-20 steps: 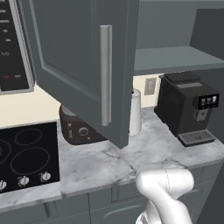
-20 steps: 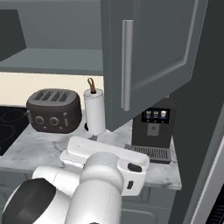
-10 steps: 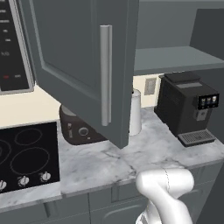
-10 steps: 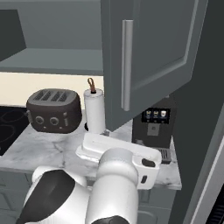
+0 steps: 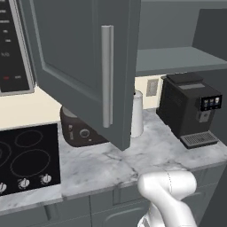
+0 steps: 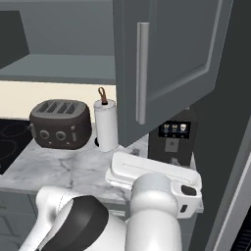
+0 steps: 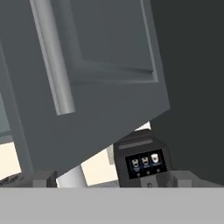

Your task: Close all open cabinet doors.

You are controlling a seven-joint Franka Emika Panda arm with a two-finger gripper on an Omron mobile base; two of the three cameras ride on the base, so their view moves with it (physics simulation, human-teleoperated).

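Observation:
Two tall dark grey cabinet doors stand swung wide open over the marble counter, their long silver bar handles (image 5: 107, 75) facing me. The right base view has the right-hand cabinet door (image 6: 166, 63) and its handle (image 6: 142, 73) above my white hand. In the hand view the cabinet door (image 7: 100, 78) looms close above, its handle (image 7: 52, 57) at upper left. My gripper (image 7: 113, 180) is open, below the door's lower edge and apart from it, with nothing between the fingertips (image 7: 43, 177). Behind the doors lies the open cabinet shelf (image 5: 177, 60).
On the counter stand a dark toaster (image 6: 61, 124), a white paper towel roll (image 6: 106, 125) and a black coffee machine (image 5: 190, 108). A black cooktop (image 5: 26, 157) lies at the left under a microwave (image 5: 13, 48). A tall dark panel (image 6: 230, 122) bounds the right.
In the right base view my arm has swung to the right, keeping the white hand at about the same height under the open door. The doors and counter items have not moved.

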